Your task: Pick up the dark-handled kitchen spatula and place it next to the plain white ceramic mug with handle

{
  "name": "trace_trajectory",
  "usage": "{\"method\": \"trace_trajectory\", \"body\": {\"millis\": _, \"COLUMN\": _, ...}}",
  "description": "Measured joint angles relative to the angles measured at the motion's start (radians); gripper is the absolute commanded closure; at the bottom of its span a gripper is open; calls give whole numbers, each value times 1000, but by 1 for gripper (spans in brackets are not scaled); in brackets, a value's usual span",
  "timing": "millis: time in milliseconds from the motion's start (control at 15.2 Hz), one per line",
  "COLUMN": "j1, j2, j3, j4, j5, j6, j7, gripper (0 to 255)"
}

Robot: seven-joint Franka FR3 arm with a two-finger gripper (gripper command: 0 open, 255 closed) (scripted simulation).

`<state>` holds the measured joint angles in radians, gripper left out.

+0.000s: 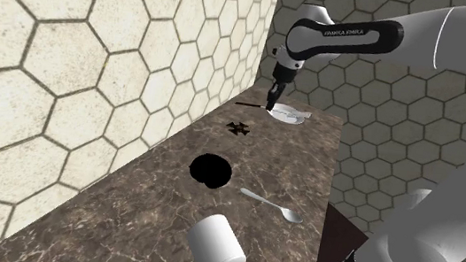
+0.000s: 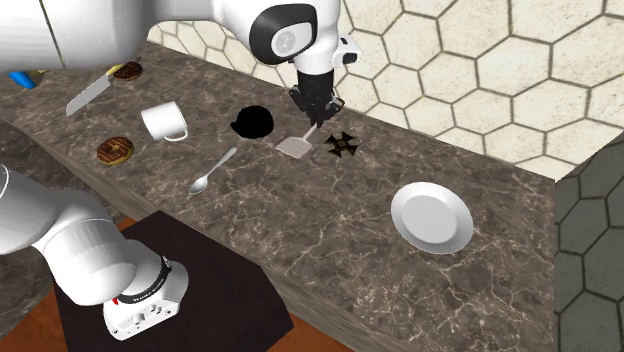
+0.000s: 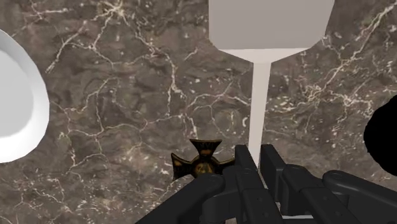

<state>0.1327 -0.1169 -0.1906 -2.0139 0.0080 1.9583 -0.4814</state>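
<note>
Robot arm's tool [image 3: 257, 164] is clenched on the spatula [image 3: 262, 89] at its handle end, the pale blade reaching out over the dark marbled counter [image 3: 127, 76] between a white plate [image 3: 19, 108] and a black shape [image 3: 385, 137]. The second exterior view adds the white mug [image 2: 163, 121], well apart past that shape, with a spoon [image 2: 213, 171], a knife [image 2: 88, 95] and a doughnut [image 2: 114, 150].

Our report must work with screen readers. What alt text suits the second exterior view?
The arm's black tool clasps a pale spatula over a dark marbled counter. A white mug and a spoon are toward this view's left, a white plate toward its right.
</note>
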Motion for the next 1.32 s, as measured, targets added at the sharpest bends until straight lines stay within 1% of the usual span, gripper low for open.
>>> {"method": "trace_trajectory", "body": {"millis": 396, "j1": 61, "j2": -56, "j3": 86, "j4": -66, "j5": -6, "j6": 12, "j7": 149, "gripper": 255}}
{"method": "trace_trajectory", "body": {"millis": 726, "j1": 109, "j2": -72, "j3": 155, "j4": -86, "j5": -1, "j6": 18, "j7": 264, "gripper": 255}}
{"method": "trace_trajectory", "body": {"millis": 858, "j1": 131, "j2": -73, "j3": 186, "j4": -91, "j5": 1, "j6": 21, "j7": 315, "gripper": 255}}
{"method": "trace_trajectory", "body": {"millis": 1320, "j1": 202, "j2": -35, "j3": 288, "j4": -50, "j5": 6, "j6": 20, "j7": 487, "gripper": 255}}
